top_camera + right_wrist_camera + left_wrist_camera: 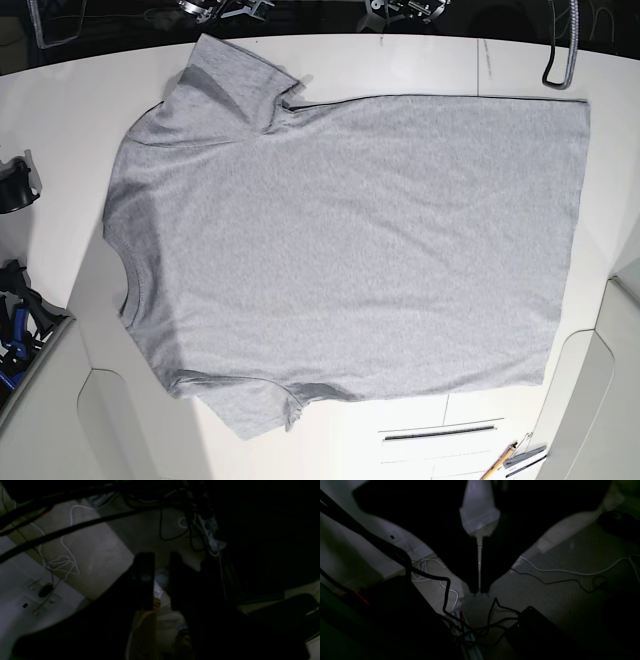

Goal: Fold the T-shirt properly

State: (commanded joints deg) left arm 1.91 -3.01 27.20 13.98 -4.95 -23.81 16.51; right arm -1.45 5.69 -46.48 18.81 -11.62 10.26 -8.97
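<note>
The T-shirt [350, 240] lies plain side up on the table [60, 100], hem to base-view right, long axis crosswise, below both arms. L tool [479, 590]: tips nearly together, nothing btwn. R tool [162, 555]: tips apart (nearer the neck end, prob. first to reach the sleeve).

The T-shirt [340, 240] is a soft heathered light grey, finely flecked all over, its showing side free of lettering. The table [60, 100] is white. A pencil [496, 464] shows yellow-orange. In the left wrist view the claw [479, 590] is black; the right wrist view's claw [162, 557] looks black too, and the cable [565, 572] pale whitish.
</note>
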